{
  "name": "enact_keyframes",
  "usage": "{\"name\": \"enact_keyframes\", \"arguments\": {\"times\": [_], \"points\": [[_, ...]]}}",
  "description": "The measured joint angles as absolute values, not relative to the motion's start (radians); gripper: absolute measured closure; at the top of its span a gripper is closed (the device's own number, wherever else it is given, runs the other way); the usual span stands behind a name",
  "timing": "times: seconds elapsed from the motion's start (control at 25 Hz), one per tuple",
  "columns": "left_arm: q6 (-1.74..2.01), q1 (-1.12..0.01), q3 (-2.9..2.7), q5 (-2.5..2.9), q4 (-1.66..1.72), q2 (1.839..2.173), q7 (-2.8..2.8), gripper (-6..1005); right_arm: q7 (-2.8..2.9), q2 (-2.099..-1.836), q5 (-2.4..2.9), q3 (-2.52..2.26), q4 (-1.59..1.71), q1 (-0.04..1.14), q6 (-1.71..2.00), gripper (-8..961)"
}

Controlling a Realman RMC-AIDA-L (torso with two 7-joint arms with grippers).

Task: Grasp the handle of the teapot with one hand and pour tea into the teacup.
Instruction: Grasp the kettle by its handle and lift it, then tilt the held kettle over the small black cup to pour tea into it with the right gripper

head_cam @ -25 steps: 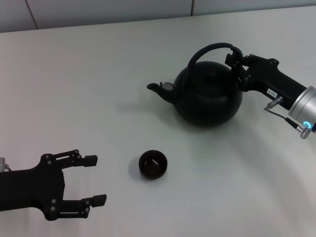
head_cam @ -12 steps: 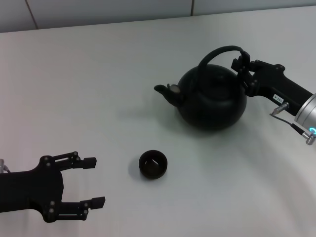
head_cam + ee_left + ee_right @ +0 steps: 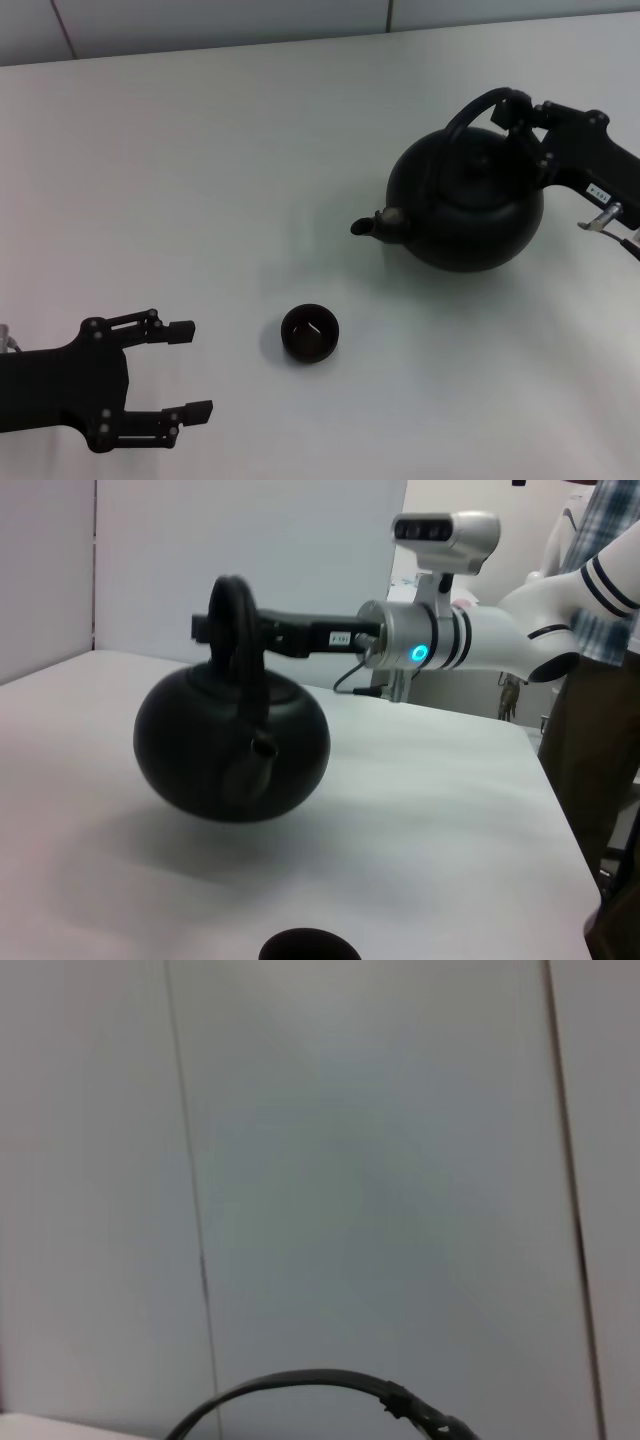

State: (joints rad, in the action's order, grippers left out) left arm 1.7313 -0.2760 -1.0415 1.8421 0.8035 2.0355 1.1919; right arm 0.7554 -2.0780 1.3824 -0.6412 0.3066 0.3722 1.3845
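The matte-black teapot (image 3: 465,205) hangs at the right of the head view, lifted off the white table (image 3: 200,180), spout toward the front left. My right gripper (image 3: 525,115) is shut on the arched handle (image 3: 478,106) at its top right. The left wrist view shows the teapot (image 3: 232,745) in the air with its shadow under it, and the handle (image 3: 232,610) held by my right gripper (image 3: 208,628). The handle's arc (image 3: 300,1380) shows in the right wrist view. The small black teacup (image 3: 309,332) stands front of centre, apart from the spout; its rim (image 3: 310,947) shows in the left wrist view. My left gripper (image 3: 195,368) is open, left of the cup.
A tiled wall (image 3: 200,25) runs behind the table's far edge. In the left wrist view a person in a plaid shirt (image 3: 605,680) stands beyond the table's right side, behind my right arm (image 3: 450,645).
The right gripper has carried the teapot to the right and higher, and the spout has swung toward the front. The left gripper and the teacup have not moved.
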Motion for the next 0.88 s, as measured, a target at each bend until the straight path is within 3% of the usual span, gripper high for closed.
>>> {"name": "enact_keyframes", "arguments": {"times": [0.88], "points": [[1.729, -0.261, -1.042, 1.842, 0.806, 2.036, 1.192, 165, 0.924, -2.083, 1.596, -0.675, 0.574, 0.384, 1.424, 849]]}}
